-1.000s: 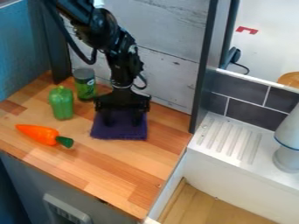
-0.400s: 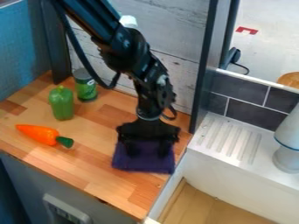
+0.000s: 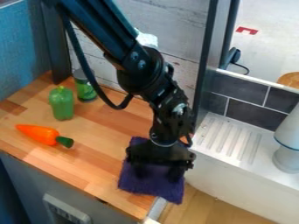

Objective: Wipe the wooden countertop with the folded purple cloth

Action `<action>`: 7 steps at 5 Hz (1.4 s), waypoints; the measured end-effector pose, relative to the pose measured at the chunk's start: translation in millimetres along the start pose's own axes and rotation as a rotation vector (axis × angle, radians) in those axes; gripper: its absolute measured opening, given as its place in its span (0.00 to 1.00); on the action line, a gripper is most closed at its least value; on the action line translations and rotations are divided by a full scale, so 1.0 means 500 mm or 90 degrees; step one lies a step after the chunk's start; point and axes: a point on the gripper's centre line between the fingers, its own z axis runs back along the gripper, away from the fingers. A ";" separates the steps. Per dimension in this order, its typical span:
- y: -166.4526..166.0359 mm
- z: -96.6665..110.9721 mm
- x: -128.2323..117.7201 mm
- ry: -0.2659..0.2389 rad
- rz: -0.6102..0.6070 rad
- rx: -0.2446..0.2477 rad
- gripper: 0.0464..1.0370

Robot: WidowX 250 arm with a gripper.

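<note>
The black gripper (image 3: pixel 158 170) is over the front right corner of the wooden counter, pointing down. Its two fingers stand apart, both against a purple cloth (image 3: pixel 153 186). That cloth lies partly on the counter, with its lower right corner out past the counter's right edge; part of its upper area is hidden under the gripper.
On the wooden counter (image 3: pixel 96 135), an orange carrot (image 3: pixel 39 134) lies at left, with a green pepper (image 3: pixel 61 104) and a green can (image 3: pixel 86 89) behind it. A white sink with a ridged ledge (image 3: pixel 231 138) adjoins at right, holding a grey-white object (image 3: pixel 288 144).
The gripper has come from the back of the counter toward the front right, and the purple cloth has moved along with it, turning slightly. The carrot, pepper and can have stayed put.
</note>
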 end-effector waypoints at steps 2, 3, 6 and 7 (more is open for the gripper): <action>0.035 0.000 -0.032 0.002 0.007 0.031 0.96; 0.080 0.003 -0.040 0.009 0.041 0.038 0.96; 0.262 -0.016 0.049 0.034 0.170 0.031 0.96; 0.286 -0.024 0.071 0.035 0.183 0.036 0.96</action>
